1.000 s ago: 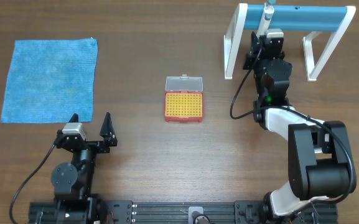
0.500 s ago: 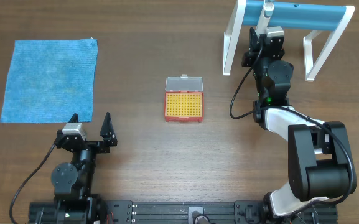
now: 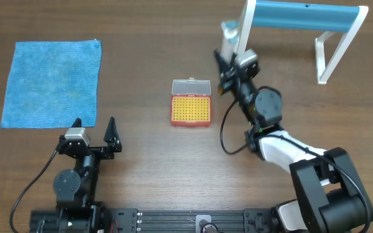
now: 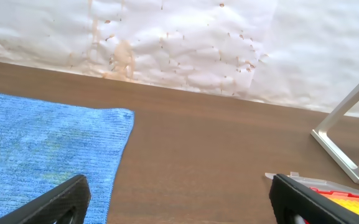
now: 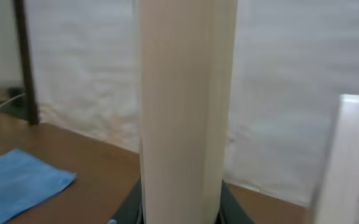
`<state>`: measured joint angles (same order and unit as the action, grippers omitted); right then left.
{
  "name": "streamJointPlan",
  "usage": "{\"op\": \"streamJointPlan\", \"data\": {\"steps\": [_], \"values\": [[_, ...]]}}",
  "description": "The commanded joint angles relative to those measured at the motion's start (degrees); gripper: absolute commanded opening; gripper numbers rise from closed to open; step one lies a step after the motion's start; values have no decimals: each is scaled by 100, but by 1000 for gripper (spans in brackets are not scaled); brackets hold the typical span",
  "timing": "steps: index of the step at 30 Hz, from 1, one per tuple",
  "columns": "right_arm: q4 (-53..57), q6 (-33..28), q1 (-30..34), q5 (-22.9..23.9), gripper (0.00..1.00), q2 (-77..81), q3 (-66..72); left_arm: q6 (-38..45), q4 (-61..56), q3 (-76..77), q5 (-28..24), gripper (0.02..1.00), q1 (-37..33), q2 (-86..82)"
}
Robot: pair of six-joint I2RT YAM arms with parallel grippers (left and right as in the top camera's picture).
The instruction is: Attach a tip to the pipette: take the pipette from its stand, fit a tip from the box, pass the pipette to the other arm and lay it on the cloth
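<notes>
My right gripper (image 3: 231, 57) is shut on the white pipette (image 3: 228, 31), holding it upright just left of the blue-and-white stand (image 3: 302, 15) and off its bar. The pipette's pale body (image 5: 185, 106) rises close in the right wrist view. The tip box (image 3: 191, 109), orange with yellow tips and its clear lid open, sits at the table's middle, left of the gripper. The blue cloth (image 3: 52, 83) lies flat at the far left. My left gripper (image 3: 94, 128) rests open near its base, below the cloth, with nothing between its fingers.
The stand's white legs (image 3: 238, 52) stand at the back right, close to the right gripper. The left wrist view shows the cloth (image 4: 36, 149), a corner of the tip box (image 4: 328, 190) and a stand leg (image 4: 350, 124). Bare wooden table lies between cloth and box.
The right gripper has lifted the pipette off the stand's bar and swung it left and forward, toward the tip box. The left arm has not moved.
</notes>
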<state>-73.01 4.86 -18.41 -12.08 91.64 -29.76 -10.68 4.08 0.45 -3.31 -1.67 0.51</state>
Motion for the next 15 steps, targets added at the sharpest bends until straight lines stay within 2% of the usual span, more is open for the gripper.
{"op": "streamJointPlan", "data": {"steps": [1,10,15], "values": [[-944,66,-507,-452,84,208,485,68,22,-13,-103,932,20,-31],[-1088,68,-1327,-448,82,966,450,68,22,-13,-103,930,20,-31],[-1088,66,-1408,11,82,1261,382,68,22,-13,-103,932,20,-31]]}}
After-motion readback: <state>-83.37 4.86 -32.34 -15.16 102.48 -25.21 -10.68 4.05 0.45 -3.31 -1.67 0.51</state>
